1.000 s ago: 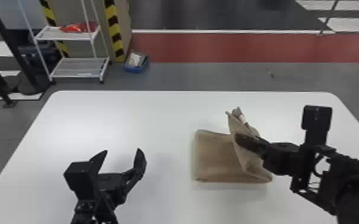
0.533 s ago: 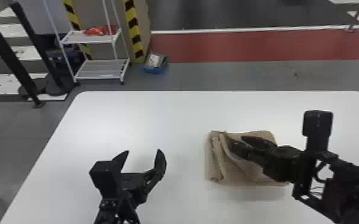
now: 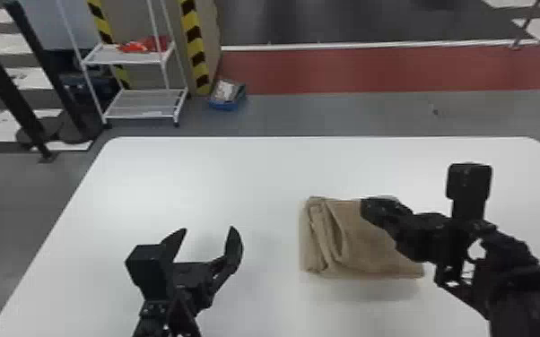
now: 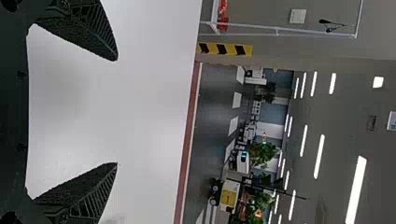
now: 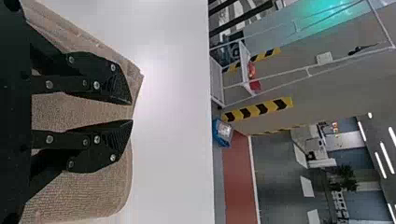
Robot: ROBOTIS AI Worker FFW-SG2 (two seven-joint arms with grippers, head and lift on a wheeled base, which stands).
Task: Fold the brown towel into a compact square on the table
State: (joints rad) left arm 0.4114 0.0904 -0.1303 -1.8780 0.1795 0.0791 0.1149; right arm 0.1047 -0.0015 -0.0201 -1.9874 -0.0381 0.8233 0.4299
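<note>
In the head view my right gripper (image 3: 365, 207) is over the back part of the folded brown towel (image 3: 372, 251), which lies on the white table (image 3: 255, 179) with a bunched, creased layer along its left side. The right wrist view has the towel (image 5: 88, 193) beneath my right gripper (image 5: 132, 112), whose two fingers stand a small gap apart with no cloth pinched between them. Left of the towel, my left gripper (image 3: 208, 229) is open above bare tabletop; in its wrist view the left gripper (image 4: 116, 112) has its fingers wide apart.
Beyond the table's far edge, a white shelf rack (image 3: 143, 105) and a blue bin (image 3: 228, 95) stand on the floor. Tabletop surrounds the towel, with the left arm in front at left and the right arm coming in from the right.
The towel's raised flap has come down toward the left side and now lies there. My right gripper has let it go and moved back to the right. The head view has shifted.
</note>
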